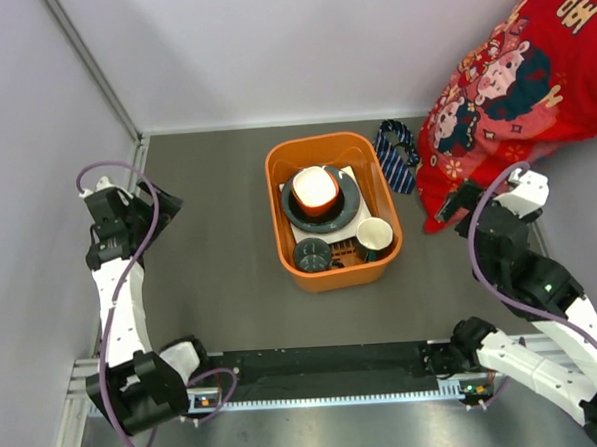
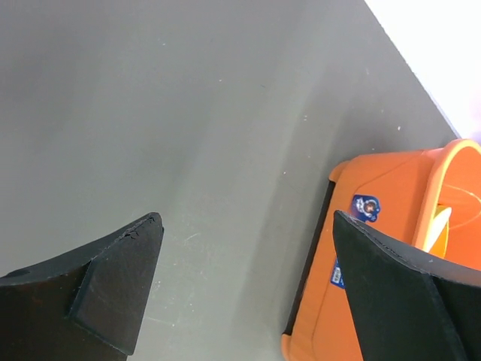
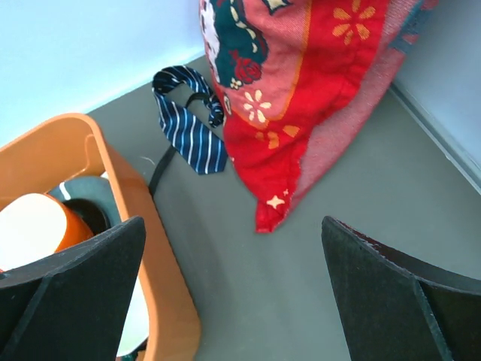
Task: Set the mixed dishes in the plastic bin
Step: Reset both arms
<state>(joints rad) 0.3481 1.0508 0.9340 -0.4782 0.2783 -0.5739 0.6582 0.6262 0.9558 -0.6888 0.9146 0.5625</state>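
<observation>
The orange plastic bin [image 1: 277,220] stands in the middle of the table with the mixed dishes inside it. An orange bowl [image 1: 315,190] sits on a round dark plate [image 1: 350,205], which lies on a white square plate [image 1: 353,173]. A dark teal cup [image 1: 312,254] and a cream mug [image 1: 374,236] stand at the bin's near end. My left gripper [image 1: 163,205] is open and empty, well left of the bin [image 2: 391,218]. My right gripper [image 1: 456,203] is open and empty to the bin's right. Its wrist view shows the bin wall [image 3: 83,150], the bowl [image 3: 34,222] and the plate [image 3: 90,192].
A striped blue necktie [image 1: 397,153] lies just beyond the bin's right far corner, also in the right wrist view as the necktie [image 3: 192,128]. A red patterned cloth [image 1: 512,92] fills the back right corner beside my right gripper [image 3: 233,226]. Walls close the left and back sides.
</observation>
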